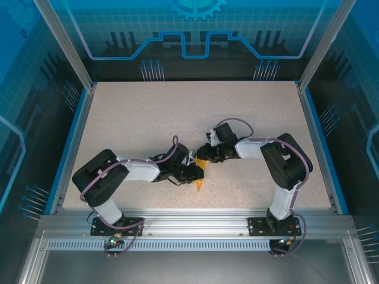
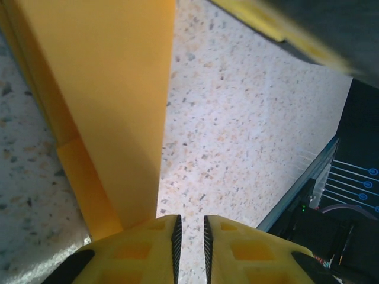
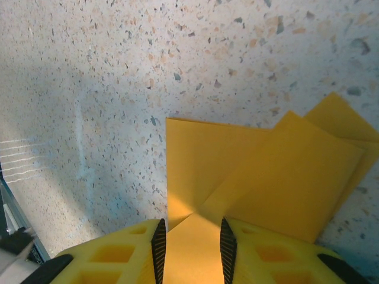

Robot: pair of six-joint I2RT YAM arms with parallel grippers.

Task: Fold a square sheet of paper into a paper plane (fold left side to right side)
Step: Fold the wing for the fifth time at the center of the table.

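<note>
**From above:** two arms meet at the middle of a speckled desk point(image 1: 177, 112). The left gripper point(image 1: 194, 173) and right gripper point(image 1: 208, 155) crowd over a small piece of orange paper point(image 1: 199, 182), whose pointed tip pokes out toward the near edge. The blue rim point(image 1: 312, 136) and the frame posts stand well apart from the work.

**Left wrist:** the orange paper point(image 2: 118, 106) lies folded in layers, one long straight edge running down to the left gripper point(image 2: 190, 222). Its jaws stand a thin slit apart with bare desk point(image 2: 249, 136) showing through the slit and nothing held. A blurred yellow shape at upper right is probably the other arm, very near.

**Right wrist:** overlapping flaps of paper point(image 3: 266, 171) fan out on the desk point(image 3: 148, 71). The right gripper point(image 3: 191, 225) has its jaws partly apart with orange in the gap (too wide a gap, by the look of it, to be a pinch on so thin a sheet).

The paper looks light, limp and easily creased, likely to skid on the smooth desk, and stiffer only along its folds. A free corner or an outer edge seems the best hold, with the other arm pinning the layers. The main obstacle is each gripper to the other.
</note>
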